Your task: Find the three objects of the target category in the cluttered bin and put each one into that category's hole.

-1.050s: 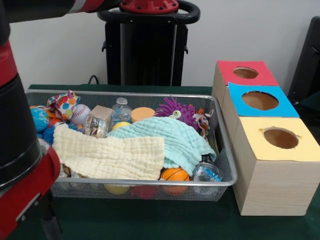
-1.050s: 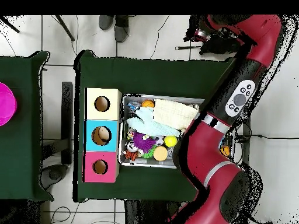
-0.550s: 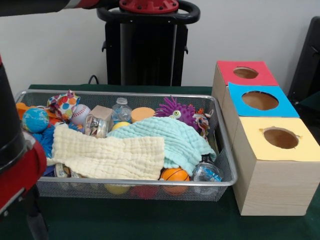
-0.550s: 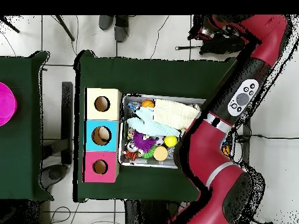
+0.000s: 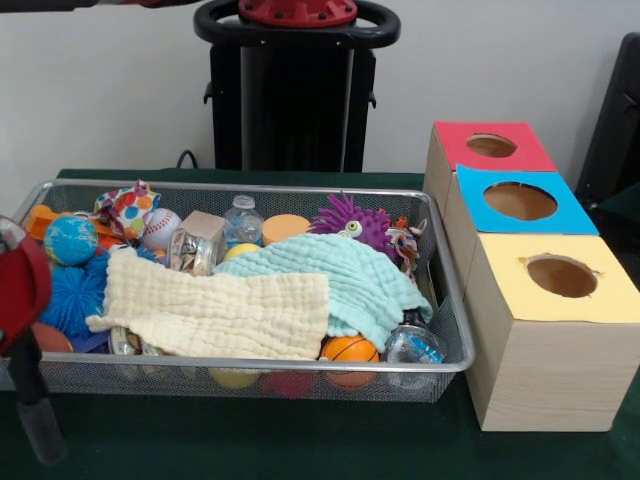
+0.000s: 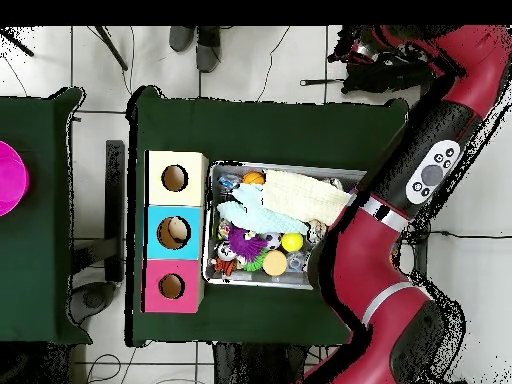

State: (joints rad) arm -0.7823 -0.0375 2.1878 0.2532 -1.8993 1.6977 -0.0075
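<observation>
Swinging my arm [image 6: 385, 250] off the bin's [image 5: 445, 330] end, I am uncovering more balls. I cannot tell my claw's state. Two cloths [image 5: 215, 310] are hiding toys at the desk's middle, so I might miss some.

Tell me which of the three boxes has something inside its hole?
The blue-topped box, the middle one. In the overhead view a pale round thing shows in its hole, while the holes of the yellow-topped box and the red-topped box look dark.
</observation>
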